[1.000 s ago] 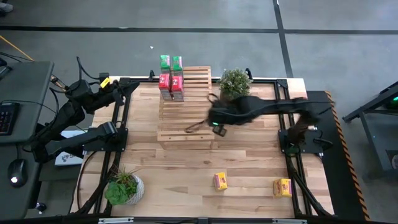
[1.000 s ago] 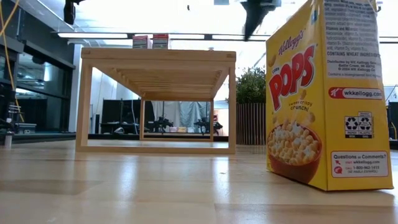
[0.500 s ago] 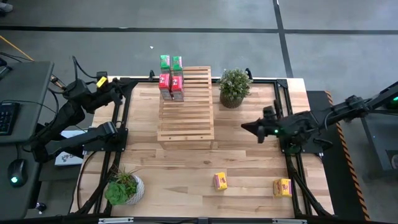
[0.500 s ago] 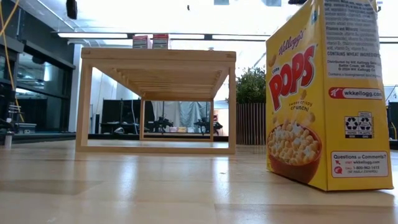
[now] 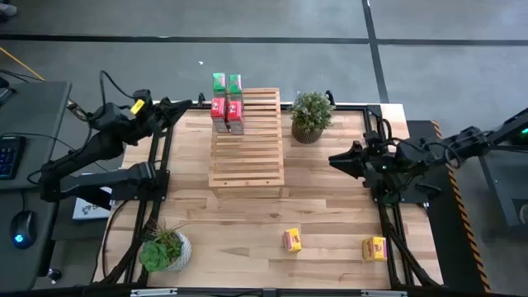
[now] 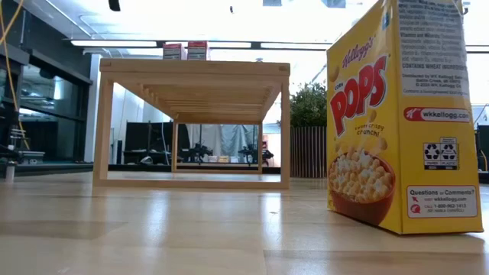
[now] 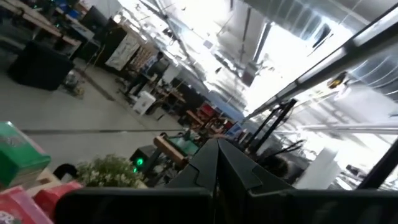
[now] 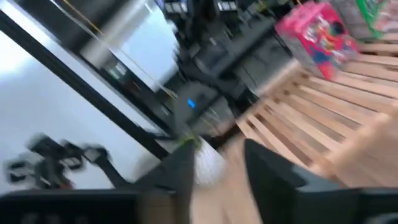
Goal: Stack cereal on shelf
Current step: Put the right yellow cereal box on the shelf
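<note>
The light-wood slatted shelf (image 5: 246, 137) stands at the table's middle far side; in the low view (image 6: 195, 76) it is a raised rack. Two green cereal boxes (image 5: 227, 82) and two red ones (image 5: 227, 115) stand on its far left part. Two yellow boxes (image 5: 292, 240) (image 5: 374, 248) stand on the table near the front right; one fills the low view's right side (image 6: 397, 114). My left gripper (image 5: 180, 106) is shut and empty, left of the boxes on the shelf. My right gripper (image 5: 334, 161) is open and empty, right of the shelf.
A potted plant (image 5: 311, 115) stands just right of the shelf's far end. Another plant in a white pot (image 5: 163, 249) stands at the near left. The bare wood tabletop (image 5: 247, 214) lies between the shelf and the yellow boxes.
My right gripper has drawn back from over the shelf's near right part toward the table's right edge, empty. My left gripper has moved a little up and toward the shelf's far left corner. The boxes have stayed in place.
</note>
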`<action>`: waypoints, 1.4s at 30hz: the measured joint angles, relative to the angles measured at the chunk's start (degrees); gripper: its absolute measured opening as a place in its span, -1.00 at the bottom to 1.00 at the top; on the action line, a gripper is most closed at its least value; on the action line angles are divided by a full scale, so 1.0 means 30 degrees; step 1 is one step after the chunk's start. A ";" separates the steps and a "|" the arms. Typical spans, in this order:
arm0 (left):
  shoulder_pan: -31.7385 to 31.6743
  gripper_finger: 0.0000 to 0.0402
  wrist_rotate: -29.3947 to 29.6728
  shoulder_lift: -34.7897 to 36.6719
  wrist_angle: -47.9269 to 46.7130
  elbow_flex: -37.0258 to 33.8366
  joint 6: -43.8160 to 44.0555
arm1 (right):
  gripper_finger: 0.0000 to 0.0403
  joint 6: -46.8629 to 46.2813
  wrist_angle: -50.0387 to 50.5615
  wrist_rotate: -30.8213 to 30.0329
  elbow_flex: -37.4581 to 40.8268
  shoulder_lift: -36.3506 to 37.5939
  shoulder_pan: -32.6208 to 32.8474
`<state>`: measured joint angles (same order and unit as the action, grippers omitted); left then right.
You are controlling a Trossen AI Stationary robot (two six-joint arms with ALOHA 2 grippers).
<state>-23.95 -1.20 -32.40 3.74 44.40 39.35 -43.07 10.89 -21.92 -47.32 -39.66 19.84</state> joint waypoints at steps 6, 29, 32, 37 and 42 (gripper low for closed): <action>0.0293 -1.00 -0.0225 -0.1154 -0.0081 -0.0002 -0.0111 | 0.31 -0.1676 1.0191 0.2541 -0.6509 -0.3866 -0.0029; 0.0286 -1.00 -0.4616 0.0803 -0.0253 -0.0007 -0.0189 | 0.55 -2.8022 2.2699 1.2130 -0.8573 -1.2371 1.0363; 0.0286 -1.00 -0.4616 0.1197 -0.0296 -0.0007 -0.0182 | 0.55 -3.0038 2.1410 1.2389 -0.7432 -1.2371 1.1453; 0.0286 -1.00 -0.4614 0.1685 -0.0311 -0.0007 -0.0165 | 0.55 -3.0353 1.8736 1.2842 -0.5545 -1.2371 1.1794; 0.0279 -1.00 -0.4594 0.1751 -0.0332 -0.0007 -0.0131 | 0.55 -3.0234 1.7275 1.2856 -0.3961 -1.2371 1.1642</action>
<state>-23.11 -14.98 -27.14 2.74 44.38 38.96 -133.77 62.72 16.65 -59.20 -76.77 54.76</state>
